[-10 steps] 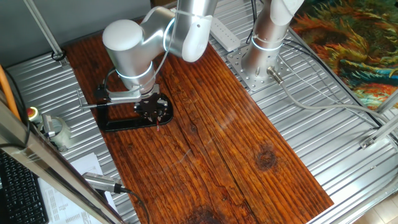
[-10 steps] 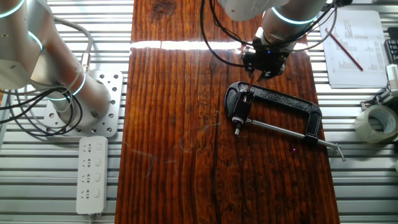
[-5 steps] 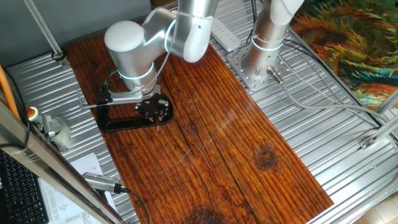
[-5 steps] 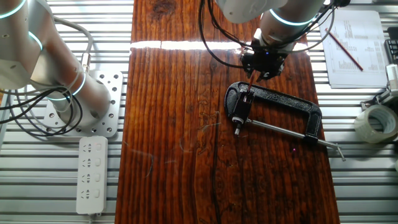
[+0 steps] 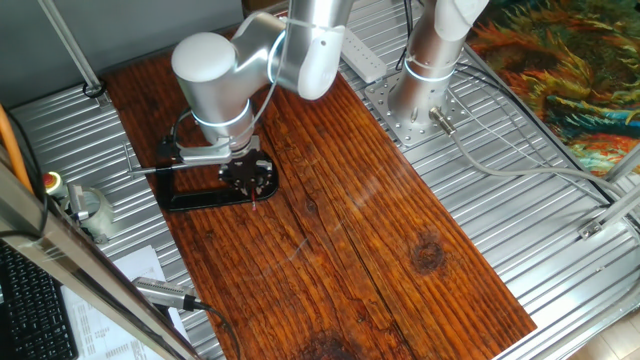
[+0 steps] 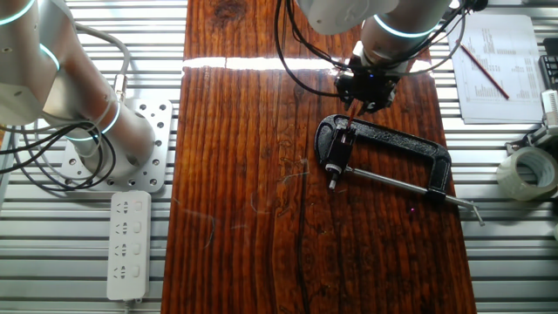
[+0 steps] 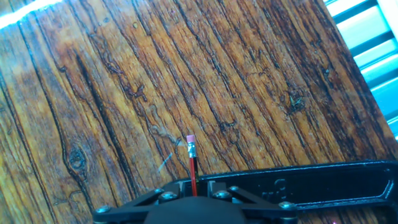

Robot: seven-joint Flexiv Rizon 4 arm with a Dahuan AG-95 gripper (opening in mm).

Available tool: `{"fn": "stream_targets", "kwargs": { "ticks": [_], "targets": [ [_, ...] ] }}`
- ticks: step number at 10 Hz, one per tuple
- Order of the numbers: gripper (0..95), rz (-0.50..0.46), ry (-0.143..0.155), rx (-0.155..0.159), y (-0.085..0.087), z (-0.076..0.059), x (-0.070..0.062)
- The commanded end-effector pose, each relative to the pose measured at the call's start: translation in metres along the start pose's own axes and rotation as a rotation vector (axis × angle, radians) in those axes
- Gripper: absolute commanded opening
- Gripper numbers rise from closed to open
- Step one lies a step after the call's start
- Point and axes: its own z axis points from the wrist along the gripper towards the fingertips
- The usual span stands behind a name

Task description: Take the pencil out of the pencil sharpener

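Note:
My gripper [image 7: 193,188] is shut on the thin red pencil [image 7: 192,163]. The pencil's pale eraser end sticks out past the fingers over the wood. In one fixed view the gripper [image 5: 250,182] hangs over the black clamp [image 5: 200,198], and the pencil's red end [image 5: 254,203] shows just below it. In the other fixed view the gripper [image 6: 352,110] is at the clamp's left end, with the pencil [image 6: 349,123] running down to a tiny whitish block, the pencil sharpener [image 6: 342,135]. I cannot tell whether the pencil's tip is still inside it. The sharpener is hidden in the hand view.
The black C-shaped clamp [image 6: 397,144] lies on the brown wooden board [image 6: 244,174], its silver screw rod [image 6: 392,183] pointing right. A second arm's base [image 6: 113,144], a power strip [image 6: 126,244], a tape roll [image 6: 527,170] and papers [image 6: 493,70] sit on the metal table around the board.
The arm and gripper have shifted slightly, away from the clamp's screw rod, still shut on the pencil. The clamp has not moved.

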Motion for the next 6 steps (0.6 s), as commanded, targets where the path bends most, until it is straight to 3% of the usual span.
{"fn": "stream_targets", "kwargs": {
  "ticks": [1, 6],
  "targets": [
    [0.0, 0.004, 0.002, 0.001, -0.0004, 0.0005, 0.0],
    [0.0, -0.012, 0.016, 0.019, -0.0003, 0.0006, 0.0]
  ]
}}
